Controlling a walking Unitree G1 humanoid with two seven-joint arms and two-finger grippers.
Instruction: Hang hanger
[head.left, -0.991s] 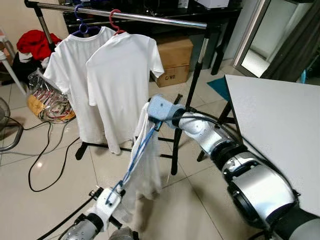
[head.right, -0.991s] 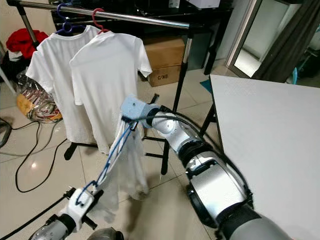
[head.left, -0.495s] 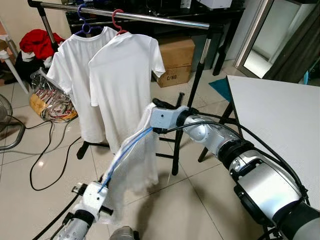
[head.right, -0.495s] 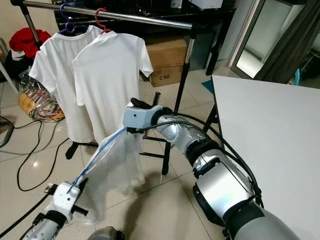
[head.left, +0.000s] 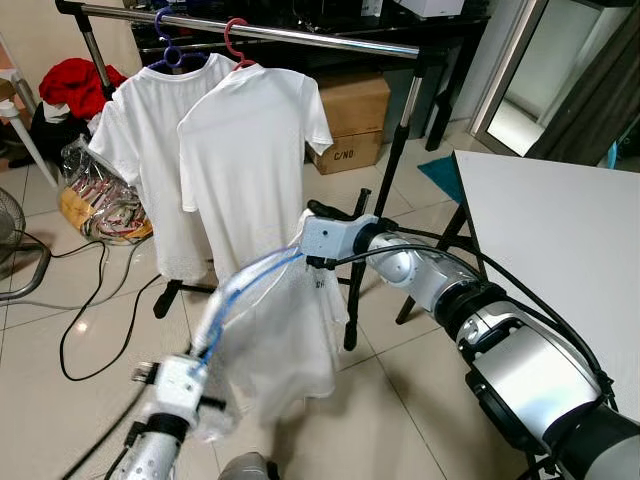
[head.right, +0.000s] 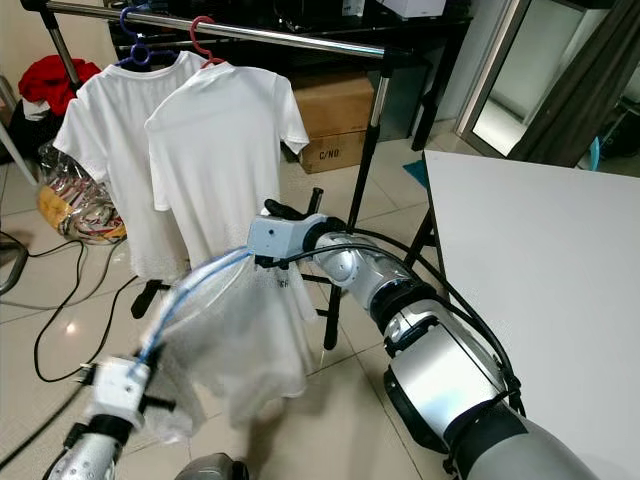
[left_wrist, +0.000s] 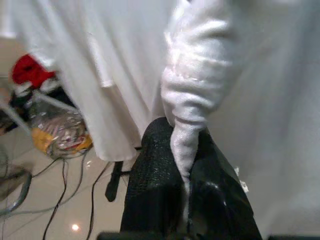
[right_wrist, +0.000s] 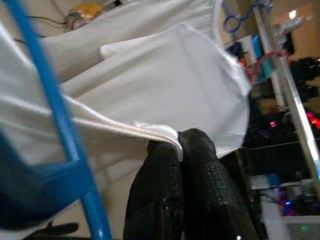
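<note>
Tiled floor (head.left: 400, 400); clothes rail (head.left: 300, 32) carries two white T-shirts (head.left: 250, 150) on a purple hanger (head.left: 163, 45) and a red hanger (head.left: 233, 45). Grey table (head.left: 560, 250) at right. Blue hanger (head.left: 245, 292) with a white shirt (head.left: 285, 340) draped on it runs diagonally, low at the robot's left, high toward the rail. Left gripper (left_wrist: 187, 170) low, fingers clamped on bunched shirt fabric. Right gripper (right_wrist: 180, 150), arm extended forward, fingers pinched together on the shirt's edge beside the hanger.
</note>
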